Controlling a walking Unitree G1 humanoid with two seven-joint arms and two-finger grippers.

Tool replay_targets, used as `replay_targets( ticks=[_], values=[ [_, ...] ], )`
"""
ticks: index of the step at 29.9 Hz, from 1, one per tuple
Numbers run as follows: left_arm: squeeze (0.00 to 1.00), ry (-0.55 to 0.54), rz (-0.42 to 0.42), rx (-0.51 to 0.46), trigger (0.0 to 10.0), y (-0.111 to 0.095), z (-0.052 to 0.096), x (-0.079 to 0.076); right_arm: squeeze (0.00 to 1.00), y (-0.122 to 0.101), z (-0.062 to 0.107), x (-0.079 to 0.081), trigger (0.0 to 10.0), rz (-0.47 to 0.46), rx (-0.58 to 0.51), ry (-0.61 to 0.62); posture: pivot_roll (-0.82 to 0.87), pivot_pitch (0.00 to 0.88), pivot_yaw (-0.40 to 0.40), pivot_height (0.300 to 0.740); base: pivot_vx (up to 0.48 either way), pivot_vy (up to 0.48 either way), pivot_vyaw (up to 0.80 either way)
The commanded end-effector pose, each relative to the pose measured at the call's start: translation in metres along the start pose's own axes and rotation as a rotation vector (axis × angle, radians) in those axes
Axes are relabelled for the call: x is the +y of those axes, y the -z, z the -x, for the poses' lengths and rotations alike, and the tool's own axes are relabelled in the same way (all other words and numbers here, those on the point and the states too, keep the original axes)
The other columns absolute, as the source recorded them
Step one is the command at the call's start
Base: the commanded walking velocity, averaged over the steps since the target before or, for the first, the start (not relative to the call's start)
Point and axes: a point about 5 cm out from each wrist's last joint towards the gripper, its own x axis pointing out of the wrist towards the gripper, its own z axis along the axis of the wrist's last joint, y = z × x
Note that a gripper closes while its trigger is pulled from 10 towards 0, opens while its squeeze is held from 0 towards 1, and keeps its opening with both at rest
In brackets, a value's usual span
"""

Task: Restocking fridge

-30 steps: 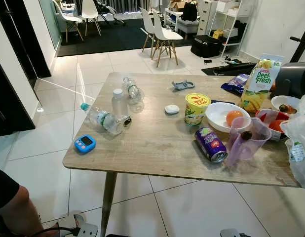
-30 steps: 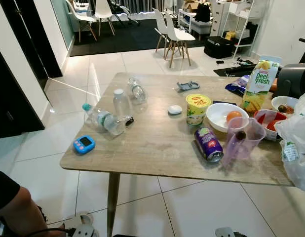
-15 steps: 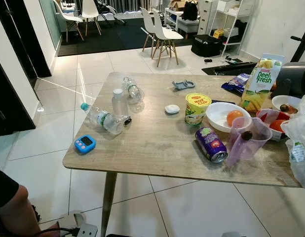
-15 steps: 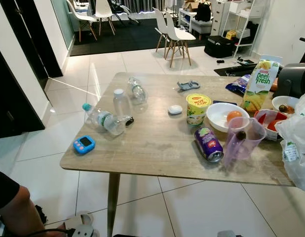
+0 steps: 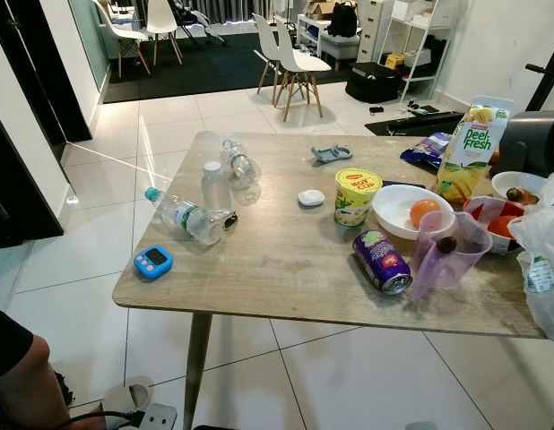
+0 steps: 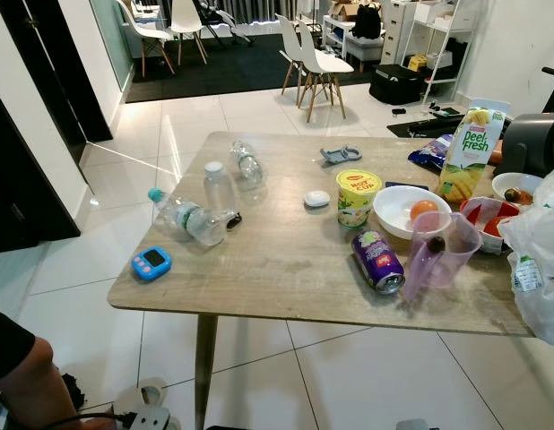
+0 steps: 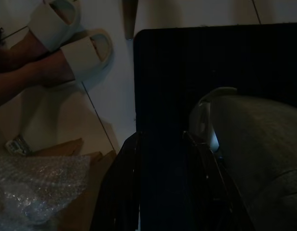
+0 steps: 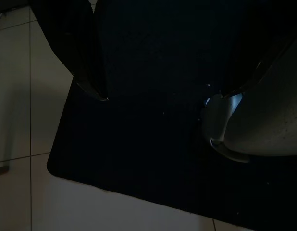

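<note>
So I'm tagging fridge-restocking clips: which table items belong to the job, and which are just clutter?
For the fridge:
green-and-yellow juice carton
purple drink can lying on its side
white bowl holding an orange fruit

Clutter:
blue digital timer
clear plastic bottles
small white case
yellow instant noodle cup

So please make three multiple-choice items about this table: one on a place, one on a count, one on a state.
1. Where is the orange?
A. in the white bowl
B. in the purple jug
C. on the floor

2. How many clear bottles are on the table?
A. one
B. three
C. five

3. How is the purple can?
A. upright
B. lying on its side
C. crushed flat

Key: 1 A, the orange sits inside the white bowl. 2 B, two bottles lie down and one bottle stands. 3 B, the can lies on the table.
</note>
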Motion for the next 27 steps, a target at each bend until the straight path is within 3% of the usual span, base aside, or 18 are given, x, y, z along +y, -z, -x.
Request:
replay_targets(
  ticks=[1, 9, 13, 21, 23, 24, 27],
  values=[
    [0.0, -0.038, 0.002, 0.024, 10.0, 0.007, 0.003, 0.011, 0.0, 0.001, 0.0, 0.003, 10.0, -0.003, 0.004, -0.008, 0.11, 0.0, 0.013, 0.74, 0.0, 0.0, 0.0],
    [0.0, -0.098, 0.051, 0.022, 10.0, 0.009, 0.006, 0.021, 0.0, 0.002, 0.0, 0.004, 10.0, 0.002, 0.009, -0.012, 0.11, 0.0, 0.01, 0.74, 0.0, 0.0, 0.0],
    [0.0, -0.267, 0.105, 0.029, 10.0, 0.011, 0.013, 0.048, 0.0, 0.004, 0.0, 0.005, 10.0, 0.01, 0.016, -0.015, 0.11, 0.0, 0.013, 0.74, 0.0, 0.0, 0.0],
    [0.0, -0.362, 0.108, 0.034, 10.0, 0.012, 0.018, 0.065, 0.0, 0.004, 0.0, 0.006, 10.0, 0.013, 0.016, -0.017, 0.11, 0.0, 0.015, 0.74, 0.0, 0.0, 0.0],
    [0.0, -0.403, 0.111, 0.035, 10.0, 0.012, 0.021, 0.072, 0.0, 0.004, 0.0, 0.006, 10.0, 0.015, 0.017, -0.018, 0.11, 0.0, 0.015, 0.74, 0.0, 0.0, 0.0],
    [0.0, -0.506, 0.129, 0.033, 10.0, 0.012, 0.028, 0.089, 0.0, 0.003, 0.0, 0.007, 10.0, 0.018, 0.018, -0.021, 0.12, 0.0, 0.015, 0.74, 0.0, 0.0, 0.0],
    [0.0, -0.541, 0.138, 0.033, 10.0, 0.012, 0.03, 0.094, 0.0, 0.003, 0.0, 0.007, 10.0, 0.02, 0.018, -0.022, 0.12, 0.0, 0.015, 0.74, 0.0, 0.0, 0.0]
  ],
)
